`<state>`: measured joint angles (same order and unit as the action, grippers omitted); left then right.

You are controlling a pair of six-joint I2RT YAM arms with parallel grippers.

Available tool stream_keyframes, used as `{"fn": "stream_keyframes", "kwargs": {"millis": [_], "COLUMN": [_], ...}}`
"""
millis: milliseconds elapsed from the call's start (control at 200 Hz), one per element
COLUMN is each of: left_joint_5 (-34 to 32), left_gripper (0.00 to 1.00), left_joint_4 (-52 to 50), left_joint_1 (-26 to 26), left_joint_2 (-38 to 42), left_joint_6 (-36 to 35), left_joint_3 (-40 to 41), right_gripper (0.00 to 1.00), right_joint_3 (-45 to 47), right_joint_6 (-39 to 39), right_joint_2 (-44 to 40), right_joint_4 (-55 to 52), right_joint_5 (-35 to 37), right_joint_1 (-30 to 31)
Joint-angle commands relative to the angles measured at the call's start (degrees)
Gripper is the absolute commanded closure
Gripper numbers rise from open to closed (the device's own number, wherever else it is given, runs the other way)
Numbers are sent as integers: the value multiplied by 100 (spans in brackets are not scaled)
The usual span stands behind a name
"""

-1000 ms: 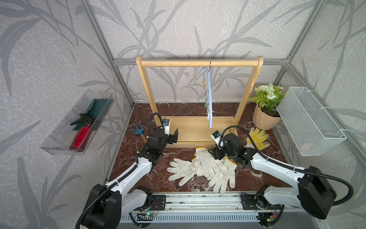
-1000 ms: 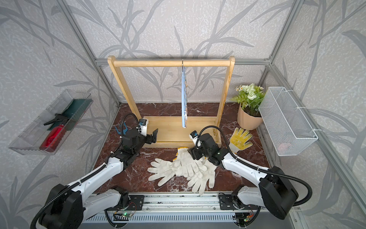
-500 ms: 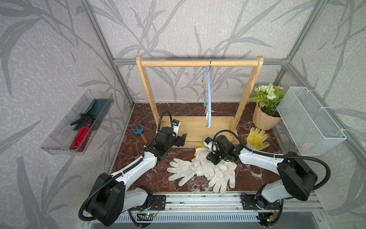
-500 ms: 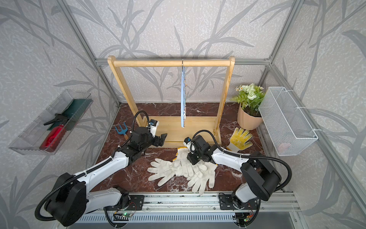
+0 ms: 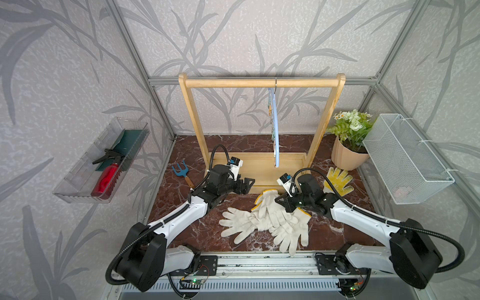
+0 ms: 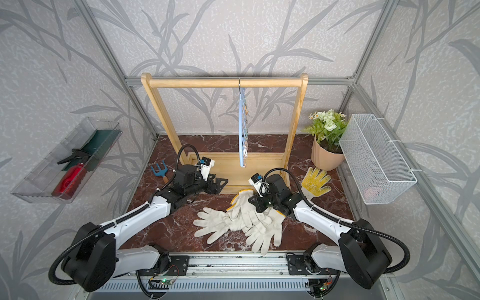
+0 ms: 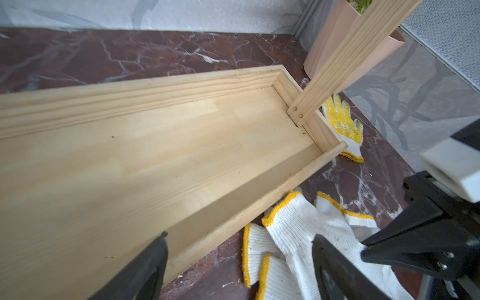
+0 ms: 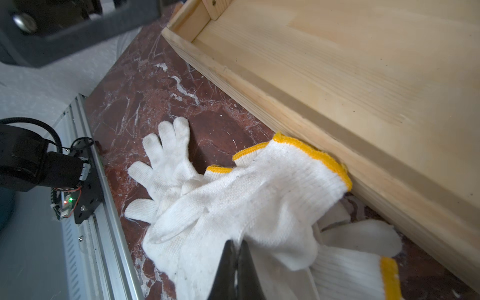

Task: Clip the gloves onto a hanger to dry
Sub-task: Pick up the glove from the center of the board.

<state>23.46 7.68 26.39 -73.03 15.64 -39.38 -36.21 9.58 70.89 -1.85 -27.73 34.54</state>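
While your right arm (image 5: 363, 217) sits low on the pile, its jaws are clenched tight at the top glove; can't tell whether fabric is actually pinched. The gloves (image 5: 267, 218) lie overlapped on the desk (image 5: 187, 233), one cuff against the front edge of the wooden rack (image 5: 259, 83) base. Your left arm (image 5: 181, 218) hovers near them over that edge, jaws spread wide, empty. The hanger (image 5: 276, 140) hangs edge-on from the rack's top bar.
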Motion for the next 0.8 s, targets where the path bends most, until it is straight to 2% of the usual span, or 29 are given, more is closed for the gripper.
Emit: {"fn": "stream_keyframes", "kwargs": {"millis": [0,175,440,665,795], "left_joint_5": [892,1378,1736,2030,2145], "left_gripper": [14,14,14,19,23], "left_joint_4": [294,763,948,1750,2022], "left_joint_1": [21,24,16,30,40], "left_joint_2": [-199,-356,-294,-412,-431], "left_joint_6": [648,1465,2254,3059,3287], "left_joint_3": [-170,-201,-314,-230,-168], "right_gripper": [100,100,100,100,100], "right_joint_3": [45,101,245,224,180], "right_joint_6": [86,-24,-182,-284,-294], "right_joint_2": [-363,-717,-831,-806,-720], "right_joint_4": [523,824,1592,2017,2203], "right_joint_5": [-582,-550,-708,-629,-644], "right_joint_1": [-47,-56,-56,-53,-57]}}
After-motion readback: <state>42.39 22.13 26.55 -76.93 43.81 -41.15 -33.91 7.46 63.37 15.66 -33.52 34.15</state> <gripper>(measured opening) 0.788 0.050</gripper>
